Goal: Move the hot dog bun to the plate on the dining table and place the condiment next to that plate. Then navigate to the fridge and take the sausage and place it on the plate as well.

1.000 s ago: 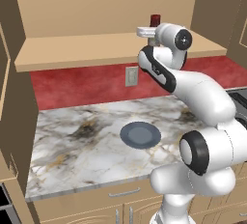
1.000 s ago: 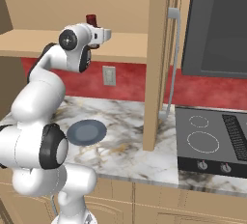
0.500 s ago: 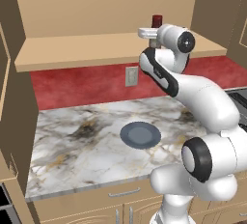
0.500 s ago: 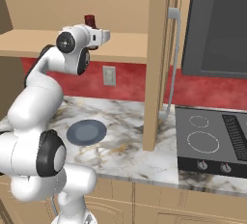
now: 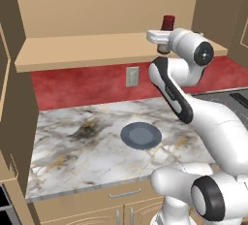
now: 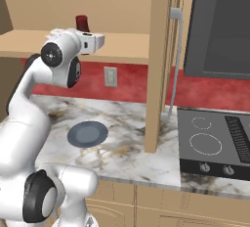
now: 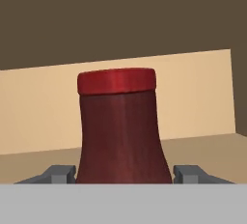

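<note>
The condiment [image 7: 120, 131], a dark-red bottle with a red cap, stands upright between my fingertips [image 7: 61, 174], which press its lower sides. My gripper [image 7: 124, 175] is shut on it. From the base cameras the condiment [image 5: 168, 23] [image 6: 82, 23] pokes up above the white hand at the front edge of the wooden shelf [image 5: 87, 49], and my gripper [image 5: 165, 43] [image 6: 87, 35] is raised to shelf height. The bottle's base shows below the hand in the left base view. The hot dog bun, the plate, the dining table, the fridge and the sausage are out of view.
A small dark blue-grey plate [image 5: 141, 135] [image 6: 88, 134] lies on the marble wall counter [image 5: 72, 146] below the arm. An open cabinet door, seen edge-on, stands to the right, then a cooktop [image 6: 215, 145] under a black appliance front [image 6: 222, 25]. Cabinet walls close in the shelf.
The hand has drawn back toward my base with the bottle in it, so the bottle has shifted outward from the shelf. The jaws have stayed the same.
</note>
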Robot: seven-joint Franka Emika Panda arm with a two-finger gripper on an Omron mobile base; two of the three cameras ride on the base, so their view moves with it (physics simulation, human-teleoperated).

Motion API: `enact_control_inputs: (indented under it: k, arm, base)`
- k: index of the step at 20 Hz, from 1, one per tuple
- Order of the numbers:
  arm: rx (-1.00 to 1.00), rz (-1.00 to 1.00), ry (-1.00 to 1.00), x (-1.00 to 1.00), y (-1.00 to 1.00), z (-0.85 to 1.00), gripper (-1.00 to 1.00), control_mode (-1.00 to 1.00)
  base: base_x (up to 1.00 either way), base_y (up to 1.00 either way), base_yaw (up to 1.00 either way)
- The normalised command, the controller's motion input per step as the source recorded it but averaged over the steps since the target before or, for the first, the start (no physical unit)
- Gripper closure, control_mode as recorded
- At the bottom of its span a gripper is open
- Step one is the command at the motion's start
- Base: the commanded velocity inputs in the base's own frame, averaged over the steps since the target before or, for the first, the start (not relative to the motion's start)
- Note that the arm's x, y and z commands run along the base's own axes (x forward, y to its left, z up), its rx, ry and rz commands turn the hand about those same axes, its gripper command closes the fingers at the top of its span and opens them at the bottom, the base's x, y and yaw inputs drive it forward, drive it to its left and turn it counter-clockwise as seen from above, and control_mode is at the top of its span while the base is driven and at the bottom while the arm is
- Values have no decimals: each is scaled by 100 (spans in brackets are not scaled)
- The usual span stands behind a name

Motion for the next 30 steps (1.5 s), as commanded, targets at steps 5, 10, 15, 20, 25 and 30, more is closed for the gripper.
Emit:
enact_control_inputs:
  k: [5,10,15,20,25,30]
  arm:
    - [0,-1,9,-79,0,37,100,-100]
    - [0,0,13,-92,0,12,100,-100]
    - [0,0,2,-98,0,-5,100,-100]
    - [0,0,0,-91,0,-17,100,-100]
    - [1,-1,0,-85,-10,-28,100,-100]
    - [1,0,10,-29,-9,-34,100,-100]
  base:
    - [0,0,0]
    - [0,0,0]
    - [0,0,0]
    - [0,0,0]
    - [0,0,0]
    - [0,0,0]
